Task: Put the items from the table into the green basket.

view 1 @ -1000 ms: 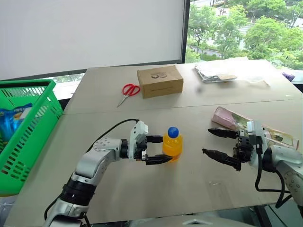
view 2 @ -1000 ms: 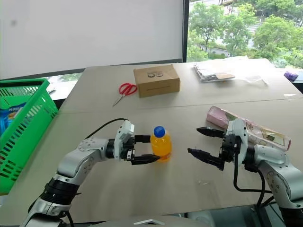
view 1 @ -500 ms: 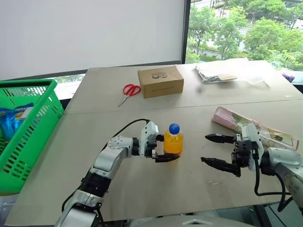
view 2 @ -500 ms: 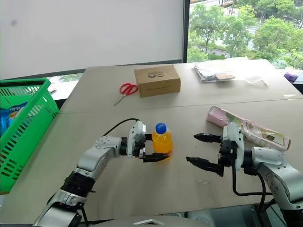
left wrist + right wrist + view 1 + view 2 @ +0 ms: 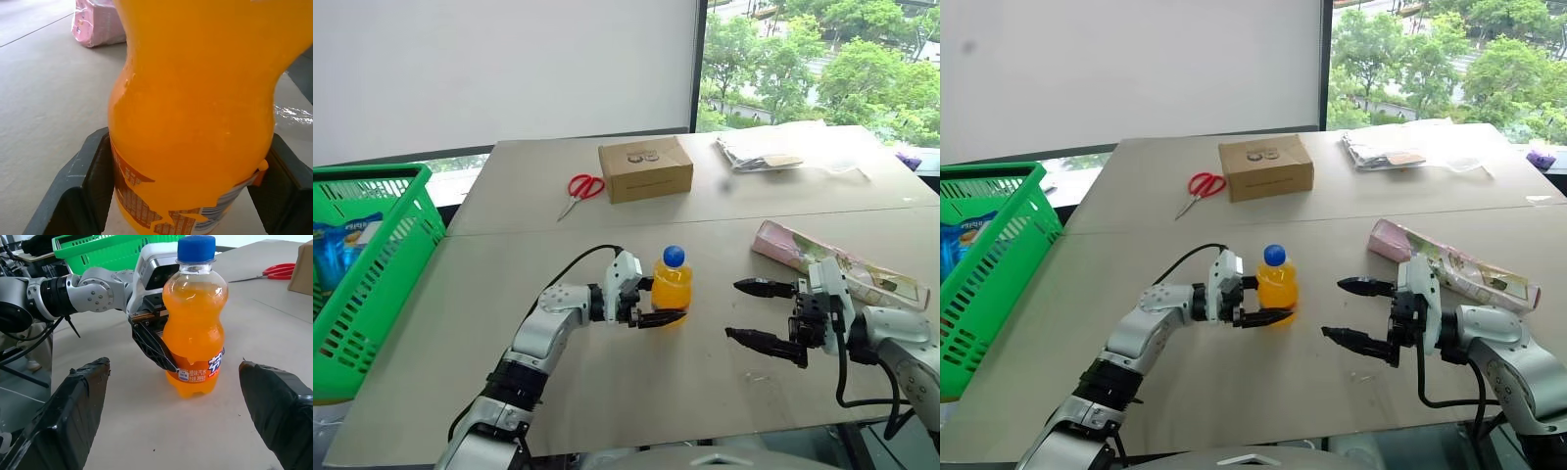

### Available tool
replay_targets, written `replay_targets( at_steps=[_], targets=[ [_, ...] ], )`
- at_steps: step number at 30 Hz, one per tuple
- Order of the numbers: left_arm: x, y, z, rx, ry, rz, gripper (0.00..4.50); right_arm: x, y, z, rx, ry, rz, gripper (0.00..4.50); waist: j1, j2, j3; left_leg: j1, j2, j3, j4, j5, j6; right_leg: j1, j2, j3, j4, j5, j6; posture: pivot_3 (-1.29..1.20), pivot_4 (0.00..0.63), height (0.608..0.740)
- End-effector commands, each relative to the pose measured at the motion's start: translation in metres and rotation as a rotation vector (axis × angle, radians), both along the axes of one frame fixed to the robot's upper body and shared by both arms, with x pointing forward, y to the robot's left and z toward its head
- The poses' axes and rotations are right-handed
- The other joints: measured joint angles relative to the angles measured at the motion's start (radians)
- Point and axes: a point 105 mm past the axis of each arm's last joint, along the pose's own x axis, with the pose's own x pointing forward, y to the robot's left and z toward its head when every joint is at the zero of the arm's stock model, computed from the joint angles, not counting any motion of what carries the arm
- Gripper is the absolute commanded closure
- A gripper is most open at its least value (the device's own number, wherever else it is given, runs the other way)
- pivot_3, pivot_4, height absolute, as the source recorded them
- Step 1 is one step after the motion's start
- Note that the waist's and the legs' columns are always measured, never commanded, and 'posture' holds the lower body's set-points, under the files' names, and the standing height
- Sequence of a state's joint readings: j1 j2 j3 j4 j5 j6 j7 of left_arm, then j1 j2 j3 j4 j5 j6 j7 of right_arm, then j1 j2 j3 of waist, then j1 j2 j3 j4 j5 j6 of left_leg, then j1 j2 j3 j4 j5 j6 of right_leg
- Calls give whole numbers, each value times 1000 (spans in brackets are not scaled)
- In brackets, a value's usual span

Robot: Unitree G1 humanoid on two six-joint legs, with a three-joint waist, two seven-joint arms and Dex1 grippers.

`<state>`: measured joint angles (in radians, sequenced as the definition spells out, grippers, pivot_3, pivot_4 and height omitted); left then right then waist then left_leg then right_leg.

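Left gripper: jaws straddling the upright orange-drink bottle, fingers against its lower body, gripping it. Right gripper: gaping wide, holding nothing, facing the bottle from the other side. Green basket: sitting well left of the bottle, table between lying bare.

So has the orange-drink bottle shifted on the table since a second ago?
Yes. The orange-drink bottle stands a little nearer the cardboard box; the left hand has slid in around it.
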<state>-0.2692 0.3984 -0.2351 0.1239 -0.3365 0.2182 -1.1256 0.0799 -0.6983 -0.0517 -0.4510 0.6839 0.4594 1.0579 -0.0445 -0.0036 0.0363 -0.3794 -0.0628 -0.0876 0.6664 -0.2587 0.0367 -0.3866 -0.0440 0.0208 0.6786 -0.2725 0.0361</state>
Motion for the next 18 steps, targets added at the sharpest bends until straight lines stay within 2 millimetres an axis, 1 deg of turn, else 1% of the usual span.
replay_targets(
  at_steps=[1,3,5,6,8,9,10,11,12,14,16,17,18],
  targets=[
    [18,14,16,-31,-80,110,1411,1,3,9,14,-48,10,0,0,0,0,0,0,0,0,0,0,0,0,0,0,0,0,-154,0,740],
    [36,26,29,-72,-132,226,1411,1,3,10,20,-53,4,0,-1,0,0,0,1,0,0,0,0,0,0,0,0,0,0,-154,0,740],
    [64,53,46,-77,-214,433,1411,2,4,13,36,-67,-2,0,0,0,0,0,2,0,1,0,0,0,2,0,0,0,0,-164,0,740],
    [71,63,52,-80,-236,494,1411,2,5,15,43,-71,-5,0,1,-1,1,0,2,0,1,0,0,0,2,0,0,0,0,-164,0,740],
    [93,100,72,-35,-292,688,1411,6,8,26,100,-89,-19,0,0,-3,2,-1,2,-1,1,0,0,0,3,-1,0,1,0,-162,0,740],
    [99,116,83,-25,-313,765,1411,7,10,31,124,-98,-24,0,-3,-4,3,-1,3,-2,2,0,0,-1,3,-2,0,1,-1,-162,0,740],
    [106,135,98,-24,-346,856,1411,10,12,37,149,-113,-32,0,-10,-4,3,-1,4,-1,2,0,0,-1,4,-1,0,1,-1,-162,0,740],
    [111,154,112,-33,-366,940,1411,13,14,43,167,-130,-42,0,-13,-4,3,-2,4,-1,2,0,-1,-2,5,-1,0,2,-1,-142,0,740],
    [114,177,128,-31,-401,1042,1411,16,17,49,189,-146,-50,0,-15,-4,3,-2,4,-1,1,0,-1,-2,4,-1,0,2,-1,-142,0,740],
    [116,210,149,-29,-433,1187,1411,20,22,58,218,-167,-51,0,-21,-5,3,-3,4,-1,1,0,-1,-3,4,-1,0,2,-2,-124,0,740],
    [111,257,179,-36,-459,1365,1411,26,29,68,231,-201,-39,0,-22,-6,2,-5,3,-1,0,0,-1,-6,4,-1,0,2,-2,-107,0,740],
    [105,281,193,-24,-478,1465,1411,29,32,73,240,-215,-29,0,-23,-6,3,-5,3,-1,0,0,-1,-6,4,0,0,2,-2,-71,0,740],
    [99,300,204,9,-503,1534,1411,33,34,77,248,-223,-27,0,-26,-7,3,-5,3,-1,0,0,-1,-7,4,0,1,2,-2,-56,0,740]
  ],
)
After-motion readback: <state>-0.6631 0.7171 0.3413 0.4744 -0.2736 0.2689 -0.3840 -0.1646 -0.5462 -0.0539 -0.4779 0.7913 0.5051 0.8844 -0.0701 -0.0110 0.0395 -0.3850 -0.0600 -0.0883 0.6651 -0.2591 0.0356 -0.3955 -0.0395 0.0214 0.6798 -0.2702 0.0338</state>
